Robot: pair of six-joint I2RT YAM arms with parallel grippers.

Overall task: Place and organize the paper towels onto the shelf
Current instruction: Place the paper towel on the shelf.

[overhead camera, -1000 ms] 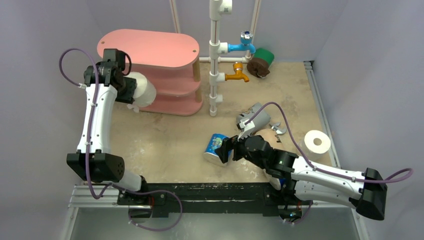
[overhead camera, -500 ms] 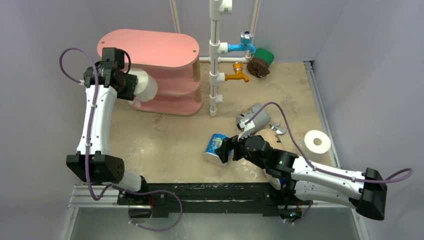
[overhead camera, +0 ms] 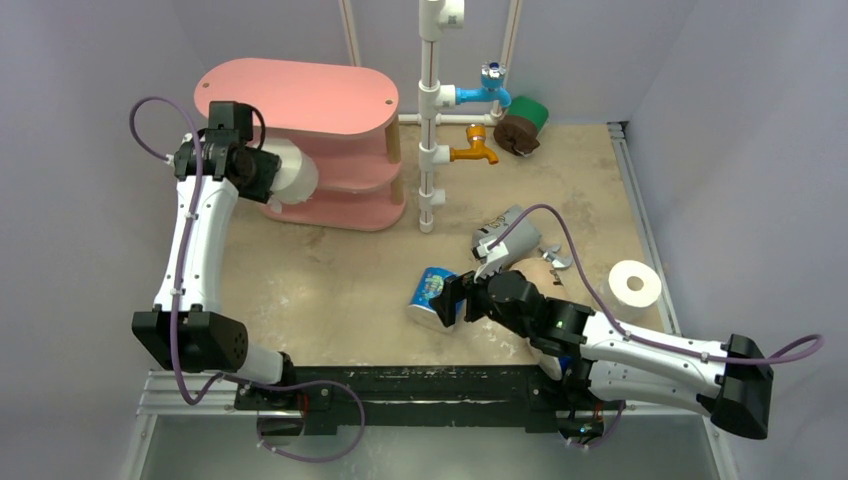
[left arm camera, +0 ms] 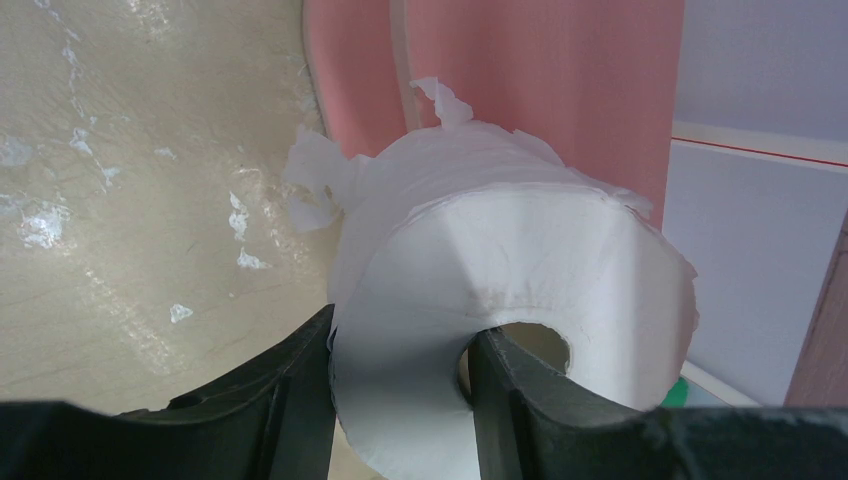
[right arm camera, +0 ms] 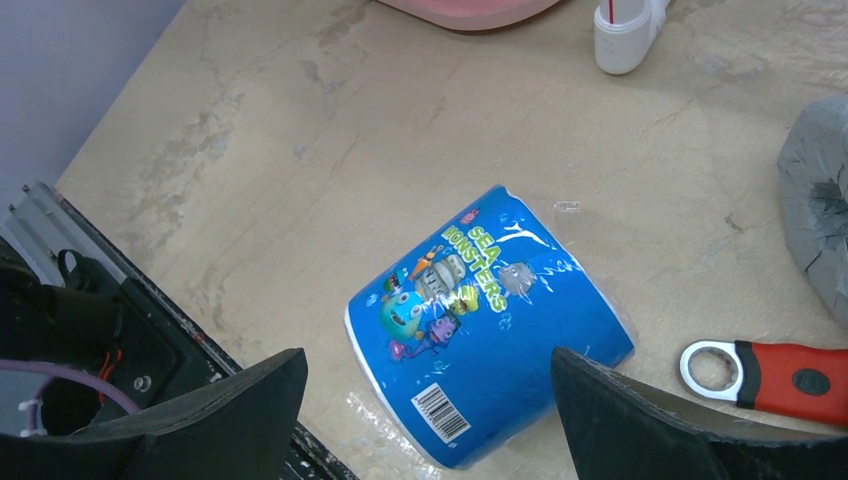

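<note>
Grey roll (right arm camera: 820, 200) and wrench (right arm camera: 790, 378) partly beyond right edge

Walls (overhead camera: 90, 60): plain pale lilac-grey panels on the left, rear and right.
Table (overhead camera: 330, 270): beige marbled top with scattered white scuff marks.
Pipe frame (overhead camera: 430, 150): white, upright at rear centre. The blue tap (overhead camera: 490, 85) sits above the orange tap (overhead camera: 475, 150), both on its right side.
Rail (overhead camera: 440, 385): black bar on aluminium extrusion along the near edge.
Track (overhead camera: 640, 210): grey metal strip along the table's right edge.
Light: even and diffuse, with soft shadows.

White roll (left arm camera: 520, 290) in the jaws
</note>
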